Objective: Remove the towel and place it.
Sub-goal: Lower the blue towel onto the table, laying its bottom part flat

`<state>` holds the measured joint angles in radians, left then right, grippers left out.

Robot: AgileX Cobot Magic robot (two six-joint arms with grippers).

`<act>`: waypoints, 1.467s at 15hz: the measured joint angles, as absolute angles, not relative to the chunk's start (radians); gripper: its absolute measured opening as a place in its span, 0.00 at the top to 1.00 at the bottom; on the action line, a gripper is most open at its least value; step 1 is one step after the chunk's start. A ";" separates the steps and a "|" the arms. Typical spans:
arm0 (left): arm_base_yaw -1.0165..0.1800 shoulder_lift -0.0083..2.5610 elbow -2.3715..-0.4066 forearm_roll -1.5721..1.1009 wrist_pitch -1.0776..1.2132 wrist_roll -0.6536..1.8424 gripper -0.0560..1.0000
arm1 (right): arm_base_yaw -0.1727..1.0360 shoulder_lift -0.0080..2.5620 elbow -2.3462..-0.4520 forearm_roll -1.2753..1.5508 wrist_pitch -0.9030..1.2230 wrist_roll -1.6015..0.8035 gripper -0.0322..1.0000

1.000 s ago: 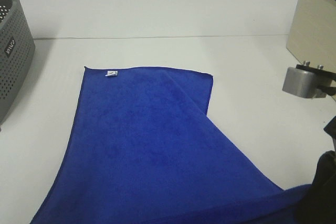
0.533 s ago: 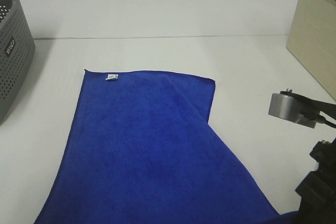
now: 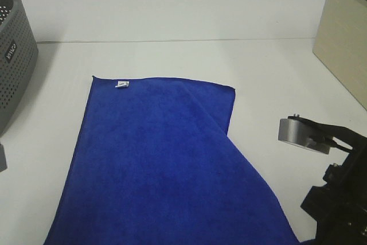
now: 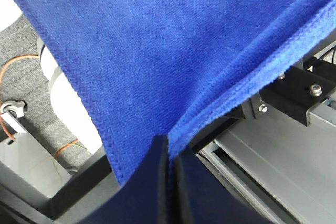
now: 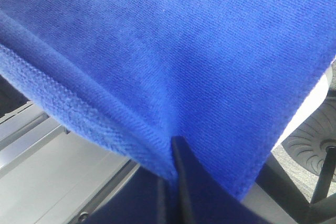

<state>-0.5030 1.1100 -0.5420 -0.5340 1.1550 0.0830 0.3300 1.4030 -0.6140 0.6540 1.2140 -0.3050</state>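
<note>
On a white table (image 3: 172,15) lies the far part of a blue towel (image 3: 160,159), its near end held up by both grippers, its small white tag (image 3: 121,84) near the far left corner; any print on the tag is too small to read. A diagonal crease runs down the towel's right side, and its near end passes out of the high camera's view. At the table's left edge stands a grey perforated basket (image 3: 14,78) bearing a dark label (image 3: 11,53) whose pale lettering cannot be made out. A beige box (image 3: 344,44) sits at the far right. Neither container's contents are visible. The wrist cameras show the left gripper (image 4: 169,150) with its jaws pressed together on the towel's stitched hem, and the right gripper (image 5: 170,166) likewise pinching the hem, blue cloth draping away from both. The right arm (image 3: 338,199) shows at the lower right, beside the towel.
</note>
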 joint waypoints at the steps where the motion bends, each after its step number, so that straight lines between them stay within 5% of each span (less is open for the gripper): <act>1: -0.503 1.110 -0.562 -0.524 1.157 0.084 0.95 | 0.330 1.399 -0.638 0.644 1.214 -0.305 0.95; 12: -0.511 1.356 -1.441 0.227 1.143 0.130 0.95 | 0.340 1.499 -1.619 0.308 1.130 -0.294 0.95; 18: -0.366 1.690 -2.036 0.263 1.152 0.257 0.95 | 0.342 1.835 -2.243 0.147 1.088 -0.295 0.95; 22: -0.330 1.825 -2.247 0.301 1.027 0.300 0.95 | 0.341 1.989 -2.473 0.095 0.960 -0.295 0.95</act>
<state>-0.3300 1.8250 -2.2470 0.3010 1.0270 0.3000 0.3410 1.9890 -2.4730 0.0950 0.9600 -0.2950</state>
